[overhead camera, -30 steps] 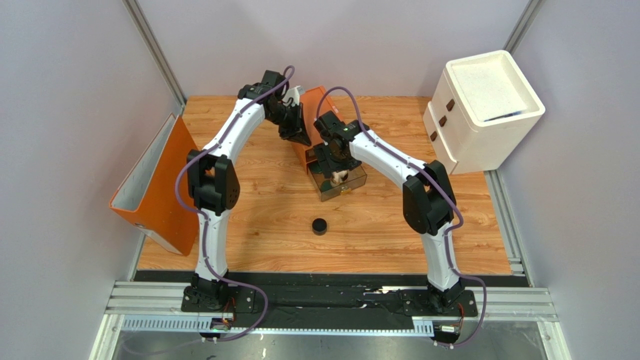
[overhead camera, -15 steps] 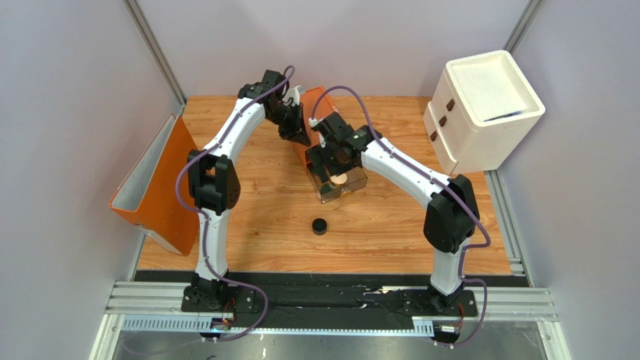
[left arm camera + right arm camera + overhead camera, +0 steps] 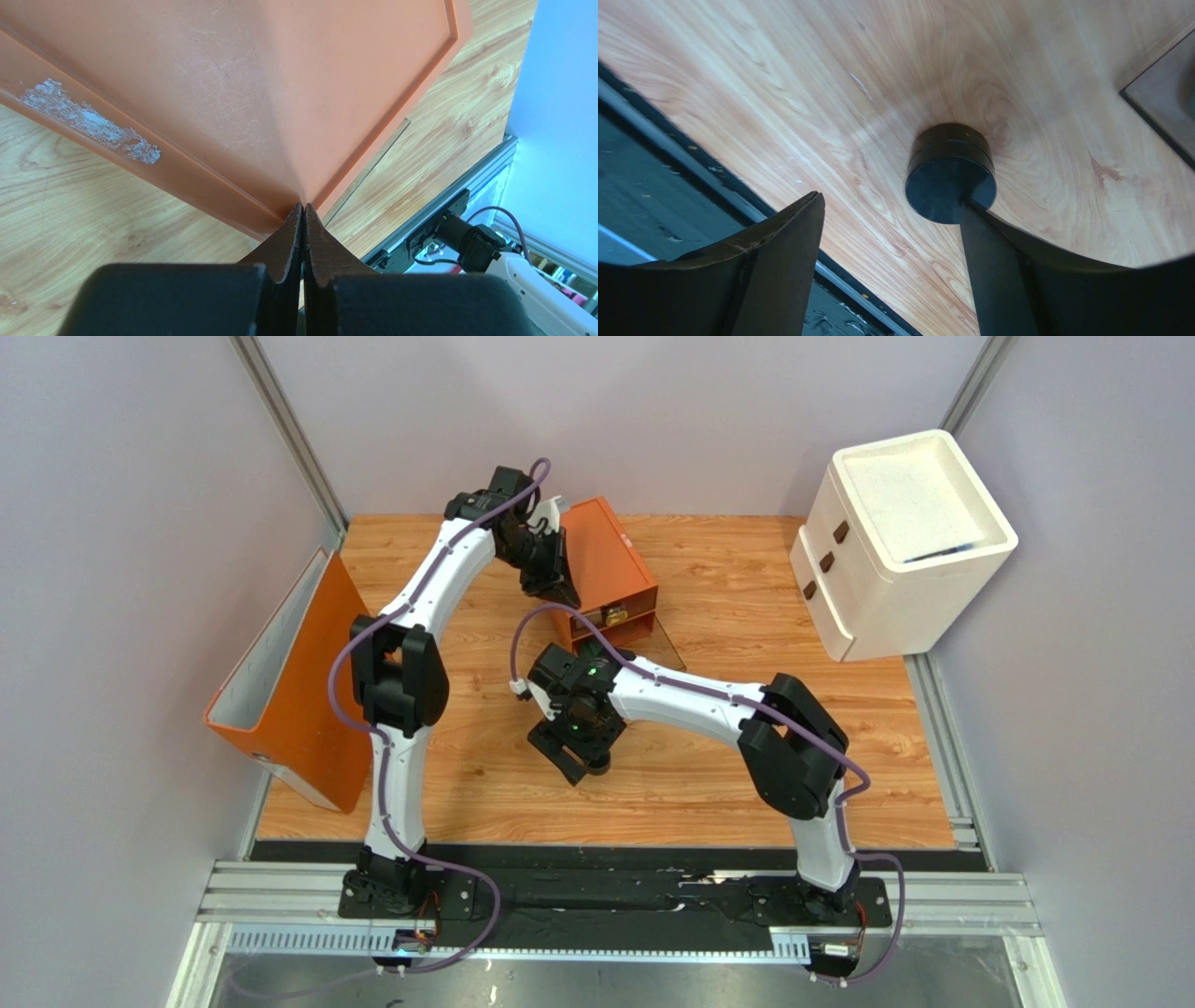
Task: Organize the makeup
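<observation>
A black round pot (image 3: 950, 175) stands on the wooden table. My right gripper (image 3: 892, 203) hangs low over it, open, and the right finger's tip overlaps the pot's near rim while the left finger is well off to the side. Seen from above, this gripper (image 3: 575, 760) covers most of the pot. My left gripper (image 3: 303, 210) is shut on nothing, its tips against a corner of the orange two-drawer box (image 3: 246, 84). From above, the left gripper (image 3: 550, 581) sits at the box's (image 3: 606, 560) left side. The other makeup is not clearly visible.
The box's clear drawer (image 3: 631, 627) stands pulled out toward me, and its corner (image 3: 1169, 91) shows in the right wrist view. A big white cabinet (image 3: 898, 532) stands at the back right. An orange bin (image 3: 288, 679) leans at the left edge. The table's front rail (image 3: 668, 140) is close.
My right arm has swung from the clear drawer toward the near side and come down over the black pot. The left arm has not moved.
</observation>
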You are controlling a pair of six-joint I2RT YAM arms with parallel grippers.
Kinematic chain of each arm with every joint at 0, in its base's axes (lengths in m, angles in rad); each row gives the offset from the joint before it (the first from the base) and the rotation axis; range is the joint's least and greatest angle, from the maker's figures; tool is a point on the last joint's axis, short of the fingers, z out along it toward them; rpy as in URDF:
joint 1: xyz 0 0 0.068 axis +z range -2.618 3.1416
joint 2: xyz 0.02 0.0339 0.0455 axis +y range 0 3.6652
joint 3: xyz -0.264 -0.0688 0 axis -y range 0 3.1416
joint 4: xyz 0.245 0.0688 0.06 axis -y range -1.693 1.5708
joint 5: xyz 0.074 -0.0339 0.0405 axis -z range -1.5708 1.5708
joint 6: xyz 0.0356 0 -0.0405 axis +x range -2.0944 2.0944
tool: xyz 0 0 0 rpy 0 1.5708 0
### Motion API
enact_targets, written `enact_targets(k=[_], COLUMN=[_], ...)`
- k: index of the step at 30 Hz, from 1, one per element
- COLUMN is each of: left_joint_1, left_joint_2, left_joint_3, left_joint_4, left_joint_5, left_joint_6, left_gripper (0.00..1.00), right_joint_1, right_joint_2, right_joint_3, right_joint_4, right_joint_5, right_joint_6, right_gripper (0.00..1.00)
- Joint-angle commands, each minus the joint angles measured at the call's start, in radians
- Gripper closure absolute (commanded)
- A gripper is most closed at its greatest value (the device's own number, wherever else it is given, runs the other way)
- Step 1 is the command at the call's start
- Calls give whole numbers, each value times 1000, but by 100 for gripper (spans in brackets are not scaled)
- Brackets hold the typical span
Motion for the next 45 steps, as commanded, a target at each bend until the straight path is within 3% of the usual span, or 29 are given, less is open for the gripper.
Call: enact_targets(k=[1, 21, 23, 24, 25, 28, 37, 45], left_joint_1=[3, 3, 5, 5, 5, 5, 6, 8], left_joint_2=[70, 64, 64, 64, 65, 64, 65, 67], left_joint_3=[-42, -60, -62, -62, -62, -62, -55, -55], left_joint_4=[-109, -104, -106, -104, -106, -107, -103, -106], left_joint_5=[-128, -131, -131, -131, -131, -131, -128, -130], left_joint_6=[62, 71, 71, 72, 72, 74, 71, 72], left_gripper=[100, 100, 100, 100, 100, 100, 100, 100], right_joint_1=[-10, -10, -11, -11, -11, -11, -36, -168], right_joint_2=[17, 150, 152, 150, 147, 120, -49, -23], right_joint_3=[-29, 5, 3, 3, 5, 8, 81, 259], right_joint_4=[12, 49, 54, 54, 55, 57, 74, 38], right_joint_5=[30, 99, 96, 89, 82, 85, 194, 216], right_joint_6=[-4, 13, 16, 16, 14, 24, 28, 53], right_gripper=[27, 30, 43, 56, 76, 100, 100, 100])
